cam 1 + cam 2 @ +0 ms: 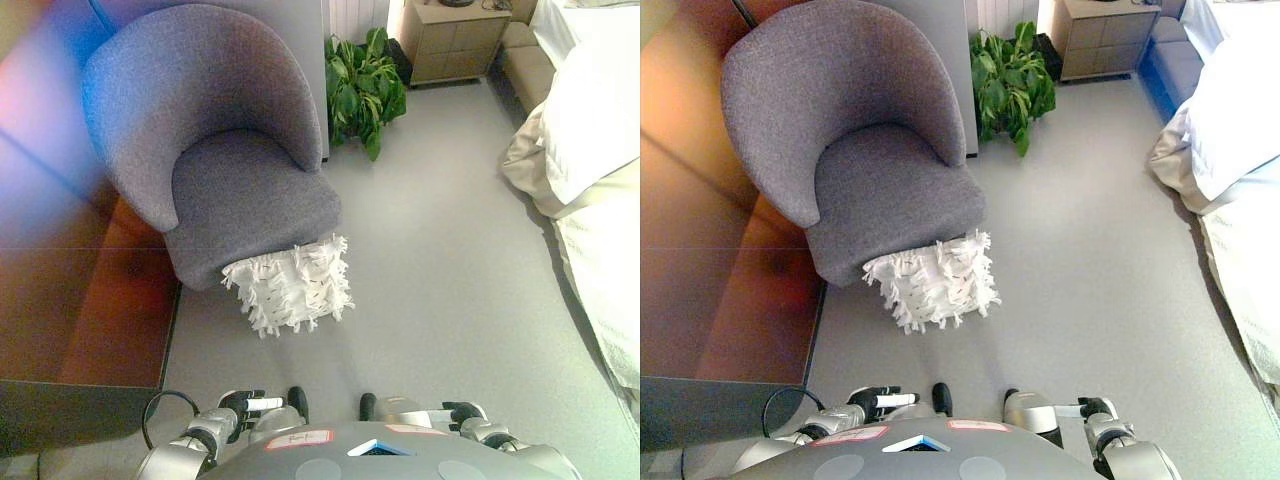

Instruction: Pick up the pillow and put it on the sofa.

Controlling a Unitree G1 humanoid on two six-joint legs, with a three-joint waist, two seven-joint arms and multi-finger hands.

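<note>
A white fringed pillow point(290, 285) lies on the grey floor, leaning against the front of a grey tub armchair point(240, 190), the only armchair in view. Its seat cushion point(895, 185) has nothing on it. My left hand point(245, 404) shows at the bottom edge, left of centre, well short of the pillow. Its fingers are relaxed and hold nothing. My right hand point(1092, 409) sits at the bottom edge, right of centre, also relaxed and holding nothing. Both hands are low and close to my body.
A green potted plant point(362, 88) stands behind the armchair on the right. A bed with white linen point(600, 170) runs along the right side. A wooden bedside cabinet point(455, 40) is at the far back. A brown panel point(70, 300) lines the left.
</note>
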